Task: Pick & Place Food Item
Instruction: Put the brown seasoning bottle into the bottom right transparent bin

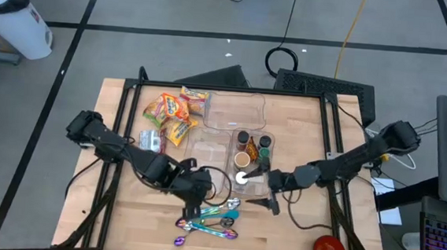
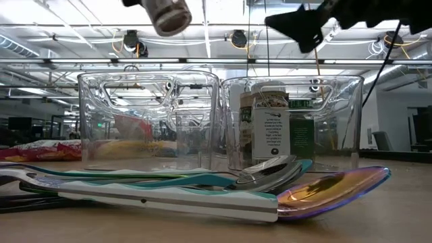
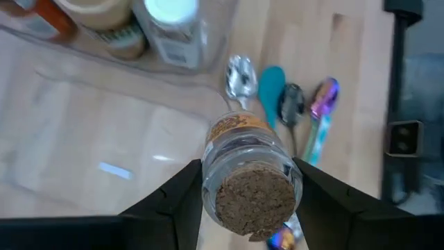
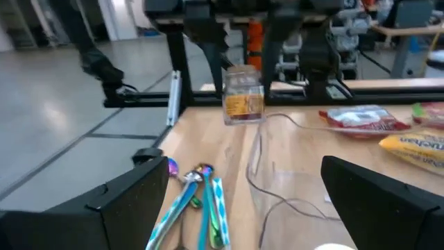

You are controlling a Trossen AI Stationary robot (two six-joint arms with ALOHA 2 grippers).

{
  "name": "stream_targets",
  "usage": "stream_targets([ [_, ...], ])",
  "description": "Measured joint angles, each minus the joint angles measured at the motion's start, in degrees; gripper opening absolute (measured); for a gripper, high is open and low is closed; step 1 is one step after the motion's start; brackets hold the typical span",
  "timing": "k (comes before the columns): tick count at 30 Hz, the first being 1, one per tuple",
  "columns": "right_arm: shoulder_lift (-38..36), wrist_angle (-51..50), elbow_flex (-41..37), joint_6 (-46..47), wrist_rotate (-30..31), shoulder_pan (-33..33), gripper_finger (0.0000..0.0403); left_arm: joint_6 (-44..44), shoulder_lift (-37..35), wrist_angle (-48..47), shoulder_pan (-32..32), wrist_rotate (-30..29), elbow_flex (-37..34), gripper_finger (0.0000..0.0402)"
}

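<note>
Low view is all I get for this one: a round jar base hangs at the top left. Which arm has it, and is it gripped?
Observer: The left gripper has it. Its fingers clamp both sides of the clear glass spice jar with the orange label.
Operator: Where over the table is it?
Observer: From above, it is near the front edge of the empty clear plastic bin, close to the iridescent metal spoons.
Operator: And the dark shape at the top right?
Observer: That is the right gripper, open and empty, beside the clear bin of bottles.
</note>
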Motion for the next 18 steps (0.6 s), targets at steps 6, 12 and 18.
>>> stream_targets([
  [6, 8.68, -1.11, 7.04, -0.07, -0.04, -1.5, 0.0373, 2.96, 0.04, 0.87, 1.63, -1.12, 0.19, 0.0188],
  [12, 16.92, -1.4, 14.3, -1.43, -0.63, -3.58, 0.0373, 3.04, 0.04, 0.82, 1.39, -1.06, 0.19, 0.0188],
  [18, 22.76, -2.44, 21.02, -1.76, -4.87, -5.8, 0.0373, 3.04, 0.04, 0.86, 0.69, -1.15, 0.19, 0.0188],
])
